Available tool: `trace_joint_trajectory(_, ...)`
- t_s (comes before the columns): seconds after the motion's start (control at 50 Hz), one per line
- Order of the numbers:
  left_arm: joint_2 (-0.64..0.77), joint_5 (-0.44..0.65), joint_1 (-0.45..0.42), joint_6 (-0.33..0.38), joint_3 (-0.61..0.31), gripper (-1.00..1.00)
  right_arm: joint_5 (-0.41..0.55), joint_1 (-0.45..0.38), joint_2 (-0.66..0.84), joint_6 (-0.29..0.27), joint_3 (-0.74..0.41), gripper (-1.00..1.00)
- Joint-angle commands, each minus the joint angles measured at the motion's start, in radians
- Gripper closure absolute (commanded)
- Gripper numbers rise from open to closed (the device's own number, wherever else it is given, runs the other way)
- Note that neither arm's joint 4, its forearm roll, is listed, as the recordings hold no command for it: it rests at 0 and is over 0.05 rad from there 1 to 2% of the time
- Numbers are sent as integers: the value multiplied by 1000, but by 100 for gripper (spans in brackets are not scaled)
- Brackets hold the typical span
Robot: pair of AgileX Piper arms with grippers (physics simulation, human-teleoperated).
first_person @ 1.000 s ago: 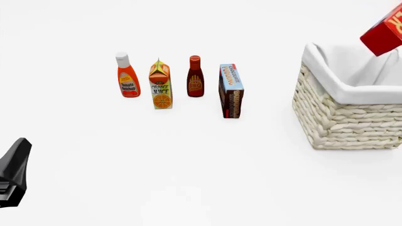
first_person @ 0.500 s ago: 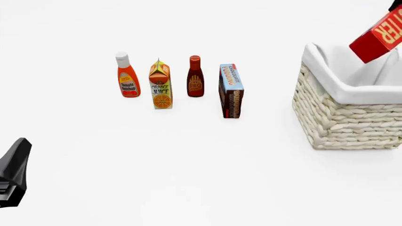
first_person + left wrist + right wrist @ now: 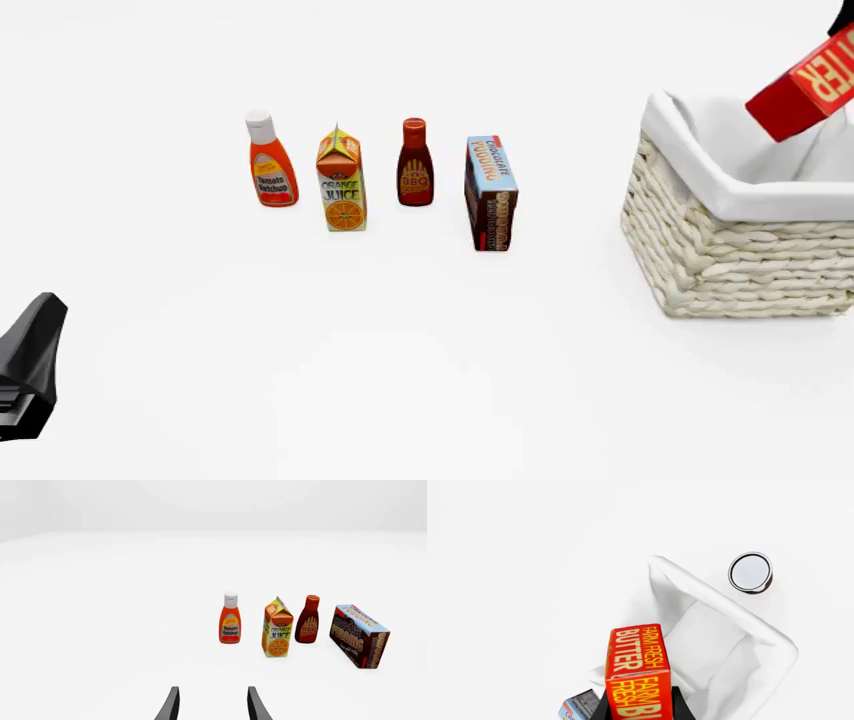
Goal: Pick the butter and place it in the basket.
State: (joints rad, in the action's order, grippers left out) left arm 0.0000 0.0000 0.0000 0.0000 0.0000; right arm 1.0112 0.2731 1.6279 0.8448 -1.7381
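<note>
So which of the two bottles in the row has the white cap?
The tomato ketchup bottle, the row's left end in the front view; the darker BBQ sauce bottle has a red cap.

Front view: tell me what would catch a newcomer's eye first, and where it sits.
The red-orange rectangular butter carton with yellow lettering stands out first, tilted in mid-air above the large cream-white woven basket with a white cloth liner at the right; the right wrist view shows the right hand clamped on it. Next comes the row of four groceries standing left of the basket, from tomato ketchup bottle to brown-and-blue chocolate pudding box.
</note>
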Motion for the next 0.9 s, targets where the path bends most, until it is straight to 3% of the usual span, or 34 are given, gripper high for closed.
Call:
trace_joint_trajectory(0.02, 0, 0, 0, 0, 0, -100, -21, 9, 0, 18, 1, 100)
trace_joint_trajectory(0.9, 0, 0, 0, 0, 0, -100, -52, 20, 14, 39, 41, 100)
